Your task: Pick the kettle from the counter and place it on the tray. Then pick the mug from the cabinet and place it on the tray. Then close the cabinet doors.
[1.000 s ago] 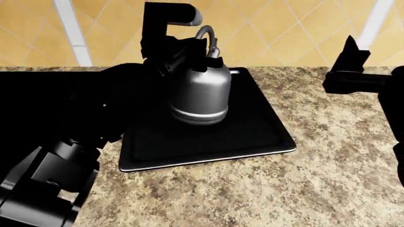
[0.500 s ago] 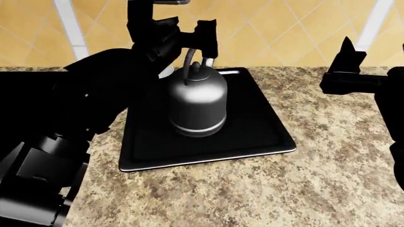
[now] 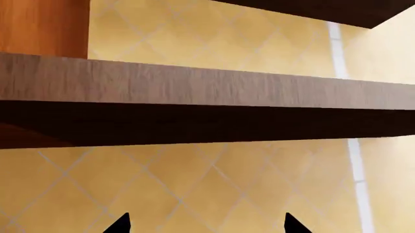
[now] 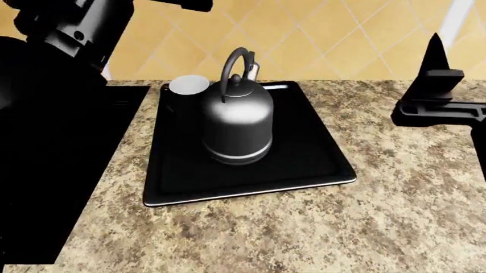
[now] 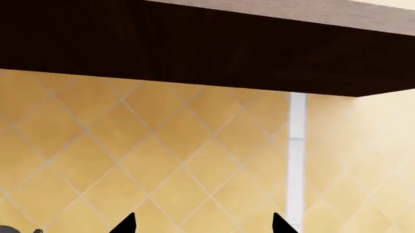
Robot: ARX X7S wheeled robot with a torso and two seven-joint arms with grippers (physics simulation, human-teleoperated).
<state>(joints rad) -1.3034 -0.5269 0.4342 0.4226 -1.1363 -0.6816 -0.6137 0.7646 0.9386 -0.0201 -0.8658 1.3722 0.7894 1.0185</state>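
Note:
The grey kettle [image 4: 237, 122] stands upright in the middle of the black tray [image 4: 319, 165] on the speckled counter [image 4: 395, 216]. The dark mug [image 4: 188, 86] with its white inside stands on the tray's back left corner, close beside the kettle. My left arm [image 4: 68, 28] is raised at the top left, its fingers out of the head view. In the left wrist view the left gripper [image 3: 207, 224] is open and empty, facing the tiled wall below a wooden cabinet edge [image 3: 207, 87]. My right gripper [image 4: 436, 57] is held up at the right, open and empty [image 5: 202, 224].
The large black sink [image 4: 68, 170] lies left of the tray. The tiled wall [image 4: 326, 40] stands behind the counter. An orange-brown cabinet panel [image 3: 39, 24] shows above the wooden edge. The dark cabinet underside [image 5: 194, 43] hangs over the right gripper.
My left gripper opened off the kettle's handle and rose up and to the left, out of the head view. The kettle stays on the tray, and the mug behind it now shows. The right gripper tilted slightly.

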